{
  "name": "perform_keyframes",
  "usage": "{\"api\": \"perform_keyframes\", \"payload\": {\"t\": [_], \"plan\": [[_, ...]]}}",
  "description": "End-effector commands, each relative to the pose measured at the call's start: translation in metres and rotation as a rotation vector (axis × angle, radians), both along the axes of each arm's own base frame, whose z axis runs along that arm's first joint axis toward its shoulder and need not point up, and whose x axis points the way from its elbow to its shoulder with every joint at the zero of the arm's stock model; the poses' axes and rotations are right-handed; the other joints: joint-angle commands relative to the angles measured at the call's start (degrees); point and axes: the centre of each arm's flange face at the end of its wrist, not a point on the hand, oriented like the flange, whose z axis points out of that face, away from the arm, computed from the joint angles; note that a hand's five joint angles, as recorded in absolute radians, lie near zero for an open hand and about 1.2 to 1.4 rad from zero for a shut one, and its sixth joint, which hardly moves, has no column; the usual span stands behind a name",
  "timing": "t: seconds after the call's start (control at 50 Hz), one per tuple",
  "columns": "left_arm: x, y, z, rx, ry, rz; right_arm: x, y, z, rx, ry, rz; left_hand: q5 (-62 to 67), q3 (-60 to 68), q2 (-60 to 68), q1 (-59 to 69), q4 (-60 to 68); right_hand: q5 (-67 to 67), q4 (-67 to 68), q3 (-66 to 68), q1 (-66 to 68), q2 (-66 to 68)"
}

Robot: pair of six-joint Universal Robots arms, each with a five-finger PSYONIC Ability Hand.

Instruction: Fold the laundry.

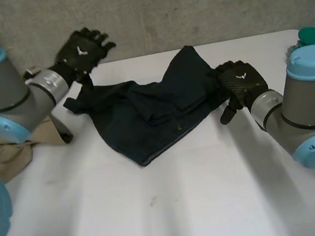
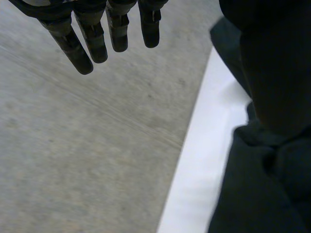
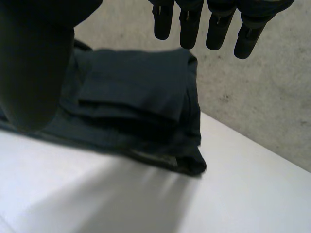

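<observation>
1. Now the dark garment [image 1: 145,117] is lying crumpled on the white surface [image 1: 180,212].
2. The left hand [image 1: 82,52] is hovering above its left corner, fingers straight and spread.
3. The right hand [image 1: 240,82] is hovering at its right edge, fingers straight, gripping nothing.

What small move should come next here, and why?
Probably lower the left hand to the left corner of the dark garment and pinch it. That hand hovers open above the corner, holding nothing; the right hand is open at the garment's right edge, and the garment lies rumpled, not yet folded.
</observation>
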Motion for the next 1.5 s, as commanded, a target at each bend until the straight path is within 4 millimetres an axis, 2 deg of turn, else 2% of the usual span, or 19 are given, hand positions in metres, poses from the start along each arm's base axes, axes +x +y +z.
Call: {"api": "perform_keyframes", "payload": {"t": [0.02,0.08,0.24,0.4,0.48,0.62,0.9,0.96,0.98,1.0,1.1,1.16,1.24,1.26,1.3,1.36,1.4,1.42,1.5], "plan": [[0.015,0.005,0.032,-0.007,0.068,0.037,0.028,0.022,0.011,0.106,-0.093,0.071,-2.8,-1.9,-1.7,-2.1,-1.4,-2.8,-2.2,-1.9,-3.2,-2.4],[0.02,0.008,0.04,0.005,0.089,0.057,0.046,0.035,0.01,0.158,-0.121,0.111,-2.8,-1.9,-1.7,-2.1,-1.4,-2.8,-2.2,-1.9,-3.2,-2.4],[0.031,0.027,0.068,0.042,0.157,0.075,0.118,0.078,-0.006,0.278,-0.186,0.249,-2.8,-1.9,-1.7,-2.1,-1.4,-2.8,-2.2,-1.9,-3.2,-2.4],[0.033,0.042,0.078,0.071,0.19,0.061,0.157,0.107,-0.038,0.342,-0.192,0.266,-2.8,-1.9,-1.7,-2.1,-1.4,-0.2,0.3,0.6,-0.6,0.1],[0.032,0.044,0.079,0.059,0.197,0.056,0.167,0.11,-0.052,0.323,-0.184,0.233,-2.8,-1.9,-1.7,-2.1,-1.4,5.5,6.0,6.4,5.1,5.8],[0.033,0.042,0.071,0.069,0.196,0.062,0.172,0.11,-0.065,0.253,-0.139,0.146,-2.8,-1.9,-1.7,-2.1,-1.4,17.6,18.1,18.5,17.2,17.9],[0.037,0.04,0.058,0.094,0.182,0.052,0.177,0.096,-0.069,0.079,-0.124,0.097,-2.8,-1.9,-1.7,-2.1,-1.4,33.0,33.6,33.9,32.7,33.4],[0.04,0.039,0.058,0.097,0.185,0.061,0.178,0.093,-0.071,0.071,-0.126,0.094,-2.8,-1.9,-1.7,-2.1,-1.4,42.6,43.2,43.5,42.2,43.0],[0.04,0.039,0.058,0.096,0.186,0.062,0.177,0.089,-0.072,0.067,-0.127,0.084,-2.8,-1.9,-1.7,-2.1,-1.4,57.8,58.4,58.7,57.4,58.2],[0.04,0.039,0.058,0.097,0.185,0.064,0.177,0.088,-0.072,0.064,-0.131,0.081,-2.8,-1.9,-1.7,-2.1,-1.4,64.6,65.2,65.5,64.2,65.0],[0.047,0.037,0.056,0.11,0.188,0.098,0.174,0.081,-0.07,0.071,-0.122,0.066,-2.8,-1.9,-1.7,-2.1,-1.4,67.2,67.8,68.1,66.8,67.6],[0.051,0.036,0.055,0.12,0.19,0.122,0.168,0.08,-0.055,0.098,-0.105,0.063,-2.8,-1.9,-1.7,-2.1,-1.4,67.2,67.8,68.1,66.8,67.6],[0.065,0.032,0.04,0.184,0.181,0.23,0.153,0.078,-0.017,0.128,-0.111,0.069,-2.8,-1.9,-1.7,-2.1,-1.4,67.2,67.8,68.1,66.8,67.6],[0.069,0.032,0.036,0.202,0.177,0.259,0.145,0.076,0.002,0.126,-0.119,0.077,-2.8,-1.9,-1.7,-2.1,-1.4,67.2,67.8,68.1,66.8,67.6],[0.077,0.031,0.026,0.252,0.167,0.318,0.137,0.073,0.023,0.113,-0.135,0.085,-2.8,-1.9,-1.7,-2.1,-1.4,67.2,67.8,68.1,66.8,67.6],[0.09,0.031,-0.003,0.377,0.149,0.425,0.118,0.075,0.069,0.049,-0.167,0.132,-2.8,-1.9,-1.7,-2.1,-1.4,67.2,67.8,68.1,66.8,67.6],[0.091,0.033,-0.015,0.428,0.145,0.44,0.113,0.078,0.083,0.025,-0.181,0.15,-2.8,-1.9,-1.7,-2.1,-1.4,67.2,67.8,68.1,66.8,67.6],[0.088,0.036,-0.026,0.474,0.146,0.437,0.108,0.081,0.098,-0.003,-0.202,0.164,-2.8,-1.9,-1.7,-2.1,-1.4,67.2,67.8,68.1,66.8,67.6],[0.075,0.044,-0.046,0.566,0.168,0.42,0.096,0.091,0.124,-0.043,-0.252,0.192,-2.8,-1.9,-1.7,-2.1,-1.4,67.2,67.8,68.1,66.8,67.6]]}}
